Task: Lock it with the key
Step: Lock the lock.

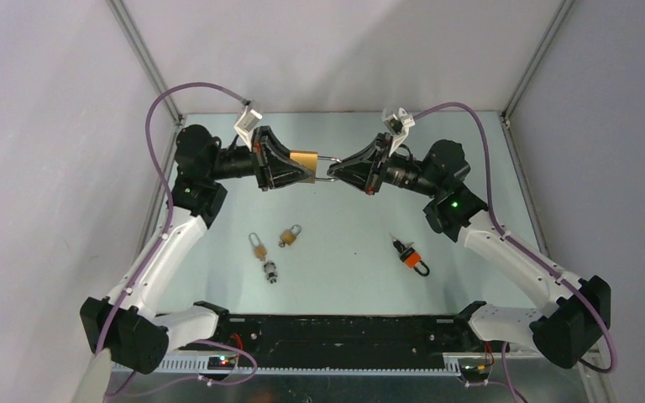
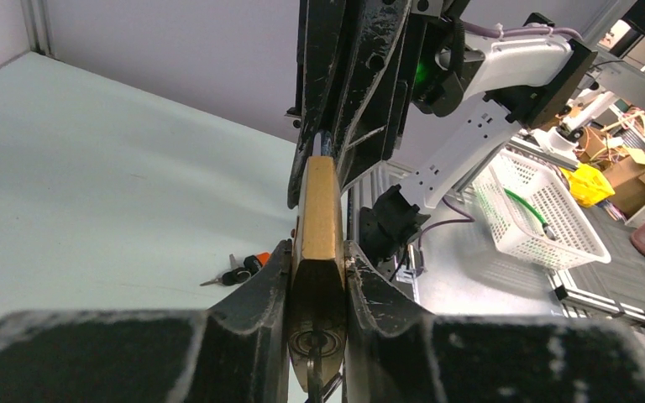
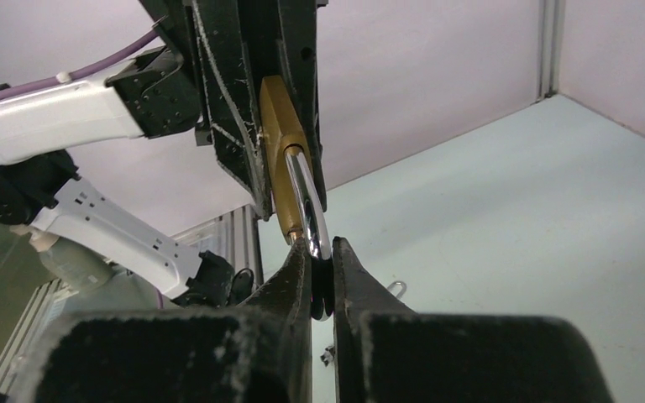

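Left gripper point(image 1: 309, 169) clamps the flat brass padlock point(image 1: 304, 158) by its body, above the matte table point(image 1: 344, 281). Right gripper point(image 1: 334, 170) pinches narrow on its curved shiny steel shackle point(image 3: 305, 197). Orange-tagged key point(image 1: 409, 255) lies on the table.

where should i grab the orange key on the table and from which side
Probably the orange key is best gripped by its orange head, coming straight down from above: it lies flat on the table, so only its edges offer purchase. Set the jaws across the head's narrow width, leaving the blade free.
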### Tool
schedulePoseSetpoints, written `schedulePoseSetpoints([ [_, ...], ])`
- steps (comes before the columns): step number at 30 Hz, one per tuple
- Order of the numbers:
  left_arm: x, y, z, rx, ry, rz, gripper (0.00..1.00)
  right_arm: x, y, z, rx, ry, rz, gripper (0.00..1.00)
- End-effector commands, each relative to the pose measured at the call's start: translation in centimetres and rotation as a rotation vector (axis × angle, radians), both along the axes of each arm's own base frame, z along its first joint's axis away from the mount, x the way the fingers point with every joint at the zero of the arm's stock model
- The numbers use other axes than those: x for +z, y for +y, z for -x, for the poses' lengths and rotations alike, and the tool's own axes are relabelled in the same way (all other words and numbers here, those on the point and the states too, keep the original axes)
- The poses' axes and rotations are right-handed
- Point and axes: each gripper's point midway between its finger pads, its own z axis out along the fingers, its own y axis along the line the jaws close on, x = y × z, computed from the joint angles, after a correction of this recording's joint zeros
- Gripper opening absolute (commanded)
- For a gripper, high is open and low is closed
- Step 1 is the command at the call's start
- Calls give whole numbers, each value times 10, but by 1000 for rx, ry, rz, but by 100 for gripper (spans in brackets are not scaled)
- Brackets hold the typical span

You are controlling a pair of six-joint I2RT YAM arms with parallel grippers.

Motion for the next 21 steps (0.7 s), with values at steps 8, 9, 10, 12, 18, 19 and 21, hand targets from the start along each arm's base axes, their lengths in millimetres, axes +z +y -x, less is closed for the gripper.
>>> schedulePoseSetpoints([
  [8, -15, -32, -2, 34, -6, 21, 0, 25, 31, 10, 3, -30, -114, 0],
  [9, -18, -33, -5, 45, 3, 19, 0, 26, 33, 12, 19, -34, -117, 0],
  [10, -20, -35, -5, 45, 4, 18, 0, 27, 33, 13, 30, -31, -123, 0],
  [12, -23, -38, -11, 63, 12, 15, 0, 24, 37, 17, 62, -23, -119, 0],
  [18, -33, -48, -24, 91, 45, 3, 0, 24, 50, 35, 146, -33, -77, 0],
  [19, -36, -51, -26, 99, 54, -1, 0, 24, 51, 37, 151, -33, -78, 0],
  [21, -41, -57, -27, 98, 62, -8, 0, 24, 54, 38, 163, -27, -77, 0],
])
